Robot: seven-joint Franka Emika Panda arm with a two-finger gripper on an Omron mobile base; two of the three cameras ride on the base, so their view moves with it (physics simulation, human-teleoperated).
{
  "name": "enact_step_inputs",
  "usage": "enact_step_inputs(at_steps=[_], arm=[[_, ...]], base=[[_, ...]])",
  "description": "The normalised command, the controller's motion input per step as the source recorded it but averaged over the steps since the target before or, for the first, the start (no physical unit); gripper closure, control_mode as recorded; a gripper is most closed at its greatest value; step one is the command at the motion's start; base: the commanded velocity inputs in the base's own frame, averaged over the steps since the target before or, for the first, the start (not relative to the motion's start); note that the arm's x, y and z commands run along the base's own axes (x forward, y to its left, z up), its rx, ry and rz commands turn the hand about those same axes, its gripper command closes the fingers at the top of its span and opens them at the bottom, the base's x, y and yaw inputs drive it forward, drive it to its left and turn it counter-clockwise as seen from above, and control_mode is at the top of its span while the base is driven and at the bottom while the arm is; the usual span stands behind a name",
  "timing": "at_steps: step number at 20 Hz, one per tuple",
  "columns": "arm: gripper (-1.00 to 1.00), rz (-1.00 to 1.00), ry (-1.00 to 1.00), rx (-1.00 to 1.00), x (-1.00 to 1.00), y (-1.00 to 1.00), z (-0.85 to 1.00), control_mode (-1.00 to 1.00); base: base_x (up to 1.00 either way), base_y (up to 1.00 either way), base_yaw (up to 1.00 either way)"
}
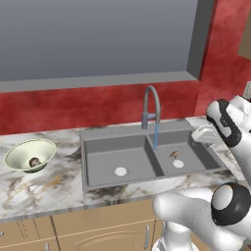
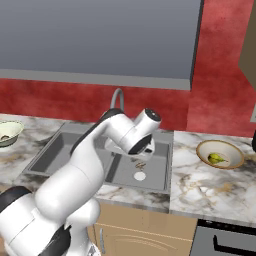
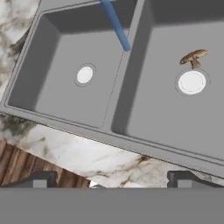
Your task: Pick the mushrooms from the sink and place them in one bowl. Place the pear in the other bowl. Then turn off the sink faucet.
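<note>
Far left of the jaws, one mushroom (image 1: pixel 34 161) already lies in the pale green bowl (image 1: pixel 30 154) on the marble surface (image 1: pixel 44 188). The gripper (image 3: pixel 111 183) hovers above the sink (image 3: pixel 131 87), jaws spread wide and empty. Ahead and right of them, the other mushroom (image 3: pixel 194 57) lies beside the right drain; light, soft, probably wet, best pinched gently across its cap. Further right, the pear (image 2: pixel 215 158) sits in the tan-rimmed bowl (image 2: pixel 220 153).

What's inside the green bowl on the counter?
One brown-capped mushroom lies at the bottom of the pale green bowl. The near rim hides the lowest bit of the inside, so anything tucked there cannot be seen.
</note>
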Motion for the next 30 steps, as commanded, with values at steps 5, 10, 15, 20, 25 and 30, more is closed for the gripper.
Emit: enact_step_inputs(at_steps=[5, 10, 15, 20, 25, 30], arm=[[-1.00, 0.00, 0.00, -0.10, 0.39, 0.00, -0.37, -1.00], [-1.00, 0.00, 0.00, -0.08, 0.38, -0.01, -0.35, -1.00], [-1.00, 0.00, 0.00, -0.07, 0.44, -0.01, -0.36, -1.00], [-1.00, 0.00, 0.00, -0.03, 0.36, -0.08, -0.32, -1.00], [-1.00, -0.01, 0.00, 0.00, 0.25, -0.08, -0.17, -1.00], [-1.00, -0.04, 0.00, 0.00, 0.40, -0.07, -0.17, -1.00]], base=[[0.00, 0.00, 0.00], [0.00, 0.00, 0.00], [0.00, 0.00, 0.00], [0.00, 0.00, 0.00], [0.00, 0.00, 0.00], [0.00, 0.00, 0.00]])
